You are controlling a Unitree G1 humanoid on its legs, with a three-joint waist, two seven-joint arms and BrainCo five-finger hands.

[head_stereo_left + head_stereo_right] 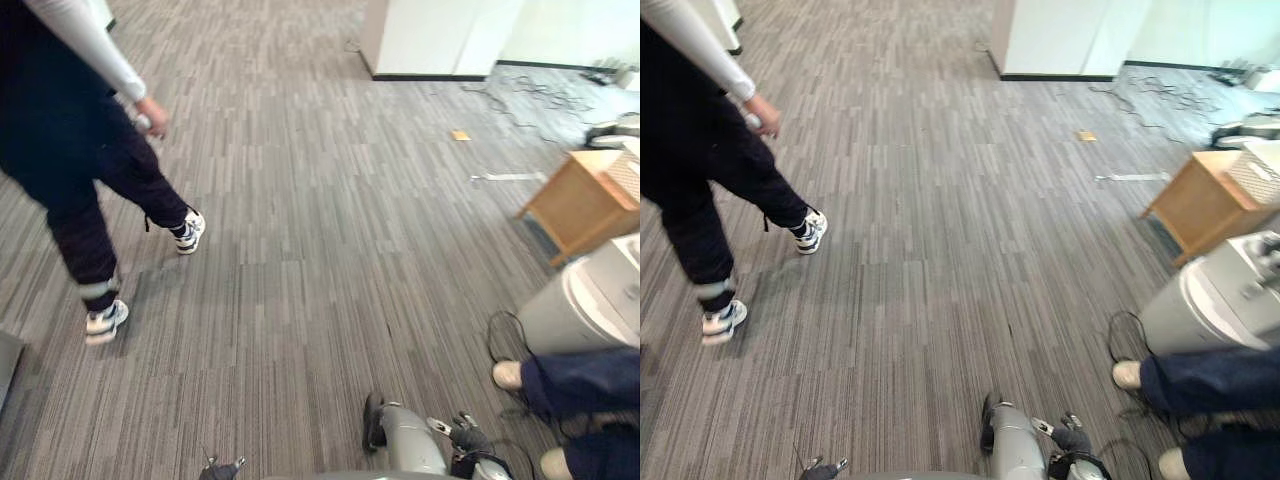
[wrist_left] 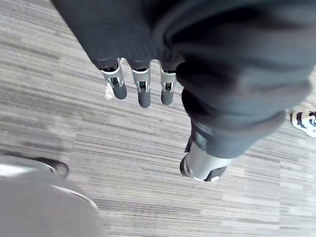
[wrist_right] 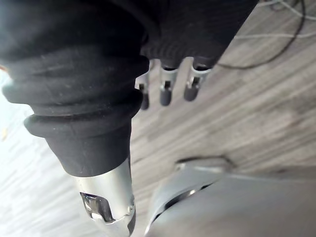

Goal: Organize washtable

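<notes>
Well, washtable: I can't place it from here. What I have ahead is open carpet (image 1: 320,220), so I judge the sorting hasn't begun and I must first turn or walk to find it.
Left hand (image 2: 142,81): hangs at my side over the carpet, fingers (image 2: 167,93) straight and slightly apart, holding nothing. I'd call it a resting pose, since there is nothing within reach.
Right hand (image 3: 166,89): likewise, fingers straight and empty, thumb (image 3: 106,197) held apart.
Walking person (image 1: 60,160): at the floor's left edge, mid-stride. I'd keep clear of that side.
Seated person (image 1: 580,390): legs and light shoes at the near right corner, just beside my right arm.
Right edge: a grey drum-shaped unit (image 1: 580,300) and, beyond it, a small wooden table (image 1: 580,200) crowd that side.
Far edge: a white cabinet (image 1: 430,35), with loose cables (image 1: 530,95) on the floor to its right.
Open room: the middle of the floor, straight ahead, looks the widest lane.
</notes>
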